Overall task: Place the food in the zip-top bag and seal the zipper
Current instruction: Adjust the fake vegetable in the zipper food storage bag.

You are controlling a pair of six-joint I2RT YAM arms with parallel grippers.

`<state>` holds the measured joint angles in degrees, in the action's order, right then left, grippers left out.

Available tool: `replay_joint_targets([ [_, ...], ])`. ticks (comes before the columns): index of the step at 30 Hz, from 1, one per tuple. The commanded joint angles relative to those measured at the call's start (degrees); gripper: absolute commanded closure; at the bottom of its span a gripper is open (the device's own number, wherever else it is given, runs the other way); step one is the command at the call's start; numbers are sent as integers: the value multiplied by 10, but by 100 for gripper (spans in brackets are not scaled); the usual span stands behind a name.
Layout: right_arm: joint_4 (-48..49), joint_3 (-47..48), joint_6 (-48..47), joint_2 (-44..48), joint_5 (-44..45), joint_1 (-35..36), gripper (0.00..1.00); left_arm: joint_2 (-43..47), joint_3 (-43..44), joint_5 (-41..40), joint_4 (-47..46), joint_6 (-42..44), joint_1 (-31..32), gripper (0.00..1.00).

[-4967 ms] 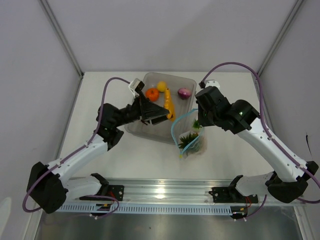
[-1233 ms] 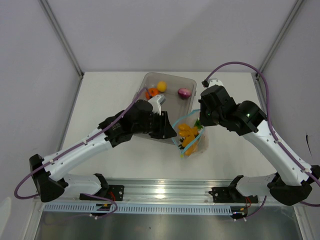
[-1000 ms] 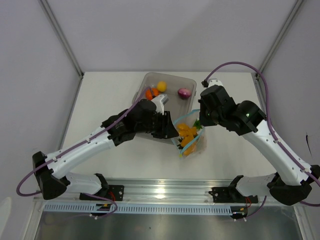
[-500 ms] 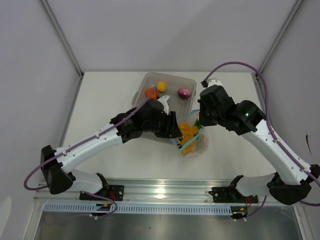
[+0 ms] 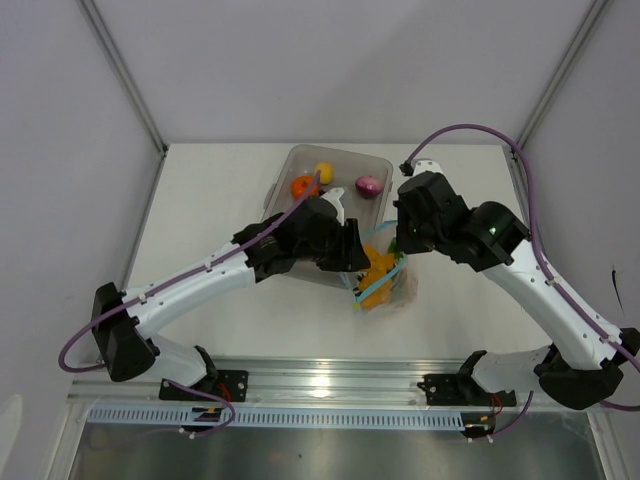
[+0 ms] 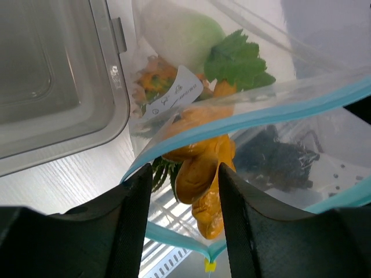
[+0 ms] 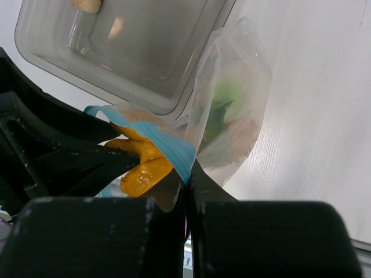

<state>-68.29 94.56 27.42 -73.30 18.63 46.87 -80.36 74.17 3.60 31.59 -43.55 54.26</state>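
Surface: white table [image 5: 215,210], grey walls.
Zip-top bag [image 5: 388,284]: beside the tray [image 5: 345,156], holding radish [image 6: 179,32], sprig [image 6: 237,58], orange bits.
Zipper [image 7: 156,138]: unsealed.
Right gripper [image 7: 186,174]: pinching the bag's mouth.
Left gripper [image 6: 182,191]: fingers parted, orange piece [image 6: 200,174] loose between.
Remaining: tomato [image 5: 303,187], lemon [image 5: 323,172], onion [image 5: 369,186]; sealing.

An orange piece [image 6: 200,174] fills the gap between the left gripper's [image 6: 182,176] parted fingers. The tray [image 6: 110,104] wall stands just beside it; the right gripper [image 7: 186,186], clamped on the zipper [image 7: 168,145], bars the far side.

Left hand [image 6: 183,174] ajar, right hand [image 7: 188,176] tight shut.
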Motion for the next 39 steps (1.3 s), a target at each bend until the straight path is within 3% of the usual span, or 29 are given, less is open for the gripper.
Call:
replay_joint_targets([
  [1,18,22,10,1,10,8,100,-9,29,-17,-22,-7,4,49],
  [6,17,18,11,-2,16,12,100,-14,33,-25,-31,-5,5,60],
  [10,16,19,11,-3,20,13,100,-18,47,-6,-30,-2,7,87],
  [13,15,24,10,-4,22,13,100,-11,44,8,-36,0,12,99],
  [21,15,29,8,-11,24,9,100,36,17,30,-73,-11,21,99],
  [28,11,42,11,-18,24,2,100,34,47,55,-65,-30,23,99],
  [33,11,47,15,-25,20,2,100,-5,87,24,-28,-40,34,99],
  [39,1,51,43,-34,17,4,100,-57,145,-76,32,-91,65,99],
])
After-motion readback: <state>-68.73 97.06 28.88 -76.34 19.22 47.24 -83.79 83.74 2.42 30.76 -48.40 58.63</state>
